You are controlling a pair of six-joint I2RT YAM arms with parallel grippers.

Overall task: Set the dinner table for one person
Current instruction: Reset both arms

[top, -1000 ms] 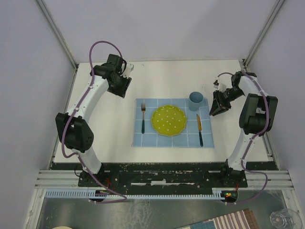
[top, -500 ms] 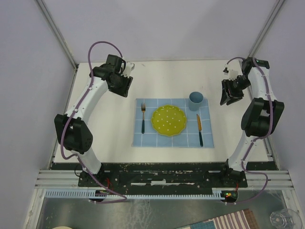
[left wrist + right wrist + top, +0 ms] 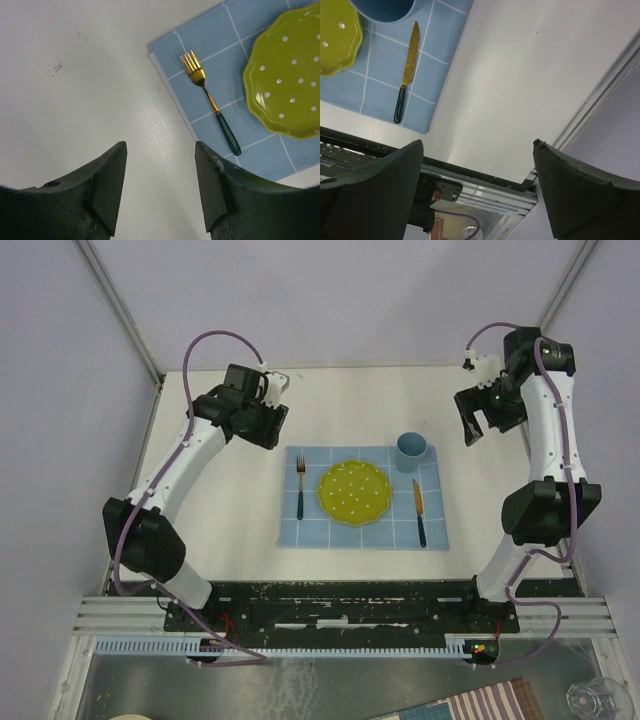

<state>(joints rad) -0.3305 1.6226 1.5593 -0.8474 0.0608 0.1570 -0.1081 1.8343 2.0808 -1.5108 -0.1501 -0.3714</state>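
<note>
Up from beside the cup [image 3: 411, 451], the right gripper [image 3: 479, 145] has swung past the placemat's [image 3: 330, 535] far right corner, jaws wide and empty (left gripper [image 3: 160, 145], likewise parted and empty, hovers off the far left corner). Fork [image 3: 300, 485], plate [image 3: 354, 491] and knife [image 3: 419, 510] lie on the placemat, central on the white dinner table [image 3: 230, 500], so withdrawing high seems wisest; pale walls [image 3: 350, 300] beyond.

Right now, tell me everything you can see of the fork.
The fork has a shiny gold head with tines and a slim gold neck running into a glossy dark green handle. It lies flat on the light-blue gridded cloth, near its left edge, tines pointing to the far side of the white table. It sits just left of the yellow-green dotted plate, apart from it. Only the cloth touches it.
</note>
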